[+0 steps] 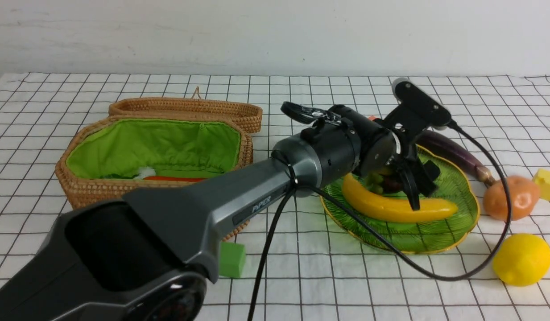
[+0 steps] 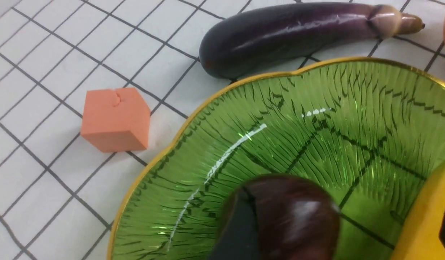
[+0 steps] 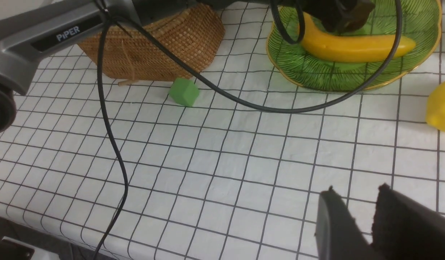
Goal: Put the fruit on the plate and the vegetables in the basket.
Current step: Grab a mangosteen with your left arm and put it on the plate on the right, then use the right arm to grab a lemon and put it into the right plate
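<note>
A dark purple mangosteen (image 2: 291, 213) sits in the green glass plate (image 1: 435, 236), just beside a banana (image 1: 390, 206) that lies across the plate's middle. The left claw (image 1: 421, 189) hangs over both fruits. Its jaws are spread wider than the mangosteen, with one finger (image 2: 240, 234) close against its side, and nothing is pinched. This looks like the release step. A clean finish would be to lift straight up with the fingers wide, so neither fruit is nudged or rolled. Out from the plate on the checked surface (image 1: 328, 285), an eggplant (image 1: 453, 151) lies at one o'clock just outside the rim. A potato (image 1: 511, 197) is at three o'clock and a lemon (image 1: 522, 258) at four. The basket (image 1: 87, 187), at nine o'clock, stands open with a carrot (image 1: 172, 178) inside. The right claw (image 3: 357, 196), at about six o'clock and well apart, has its jaws slightly parted and empty.
</note>
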Robot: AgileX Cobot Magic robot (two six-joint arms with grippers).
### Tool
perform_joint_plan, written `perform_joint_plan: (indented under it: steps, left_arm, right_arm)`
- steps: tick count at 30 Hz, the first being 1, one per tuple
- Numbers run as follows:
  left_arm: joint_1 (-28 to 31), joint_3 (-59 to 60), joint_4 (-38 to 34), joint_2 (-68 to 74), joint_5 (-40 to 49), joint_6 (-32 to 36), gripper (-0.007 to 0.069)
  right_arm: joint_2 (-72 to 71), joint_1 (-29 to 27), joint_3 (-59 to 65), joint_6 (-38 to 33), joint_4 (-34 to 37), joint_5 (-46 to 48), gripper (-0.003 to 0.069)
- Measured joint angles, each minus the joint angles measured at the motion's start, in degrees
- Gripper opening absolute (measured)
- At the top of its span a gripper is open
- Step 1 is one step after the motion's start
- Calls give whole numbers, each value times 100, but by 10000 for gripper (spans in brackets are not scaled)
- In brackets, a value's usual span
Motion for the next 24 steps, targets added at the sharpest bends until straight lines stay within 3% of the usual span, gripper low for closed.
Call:
perform_joint_plan:
  steps: [5, 10, 15, 18, 24]
  left_arm:
    - [0, 0, -92, -220, 366, 0, 644]
    - [0, 0, -509, -780, 1481, -104, 533]
    - [0, 0, -702, -2258, 3433, -811, 131]
    - [0, -15, -658, -2926, 4101, -975, 2]
    - [0, 1371, -473, -5102, 4701, -1339, -13]
  right_arm:
    - [0, 0, 0, 0, 0, 0, 193]
    - [69, 0, 0, 43, -37, 67, 193]
    - [914, 0, 0, -9, -183, 123, 195]
    - [1391, 0, 0, -208, -231, -57, 197]
    - [2700, 0, 0, -481, -258, -1021, 202]
